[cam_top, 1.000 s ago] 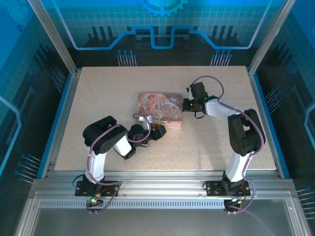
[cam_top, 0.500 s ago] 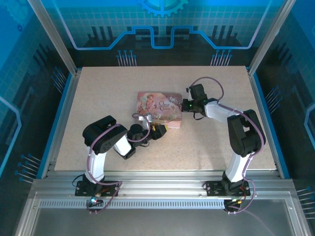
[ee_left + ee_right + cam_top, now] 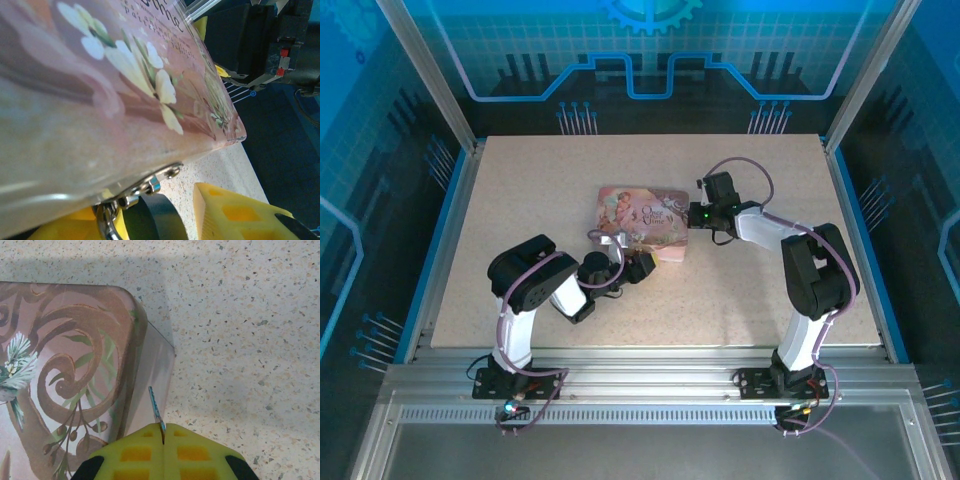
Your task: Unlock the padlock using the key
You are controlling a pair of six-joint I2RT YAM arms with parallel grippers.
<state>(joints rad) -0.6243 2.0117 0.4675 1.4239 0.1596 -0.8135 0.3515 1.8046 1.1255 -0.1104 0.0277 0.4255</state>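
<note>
Two jobs: your right gripper [image 3: 163, 432] pinches the key [image 3: 156, 407] tip-out at 3 o'clock of the tin [image 3: 75, 365], left gripper [image 3: 150, 220] flanks the padlock [image 3: 109, 222] at 7 o'clock, probably steadying it, grip unclear.

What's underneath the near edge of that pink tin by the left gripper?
The shiny padlock shows just below the pink tin, between yellow finger pads. Whatever else lies underneath is covered by the tin.

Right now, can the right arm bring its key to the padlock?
Probably not directly. The right tool pinches the key at the right end of the pink tin. The padlock sits at the tin's near edge, beside the left tool, so the arm would have to round the tin's corner.
</note>
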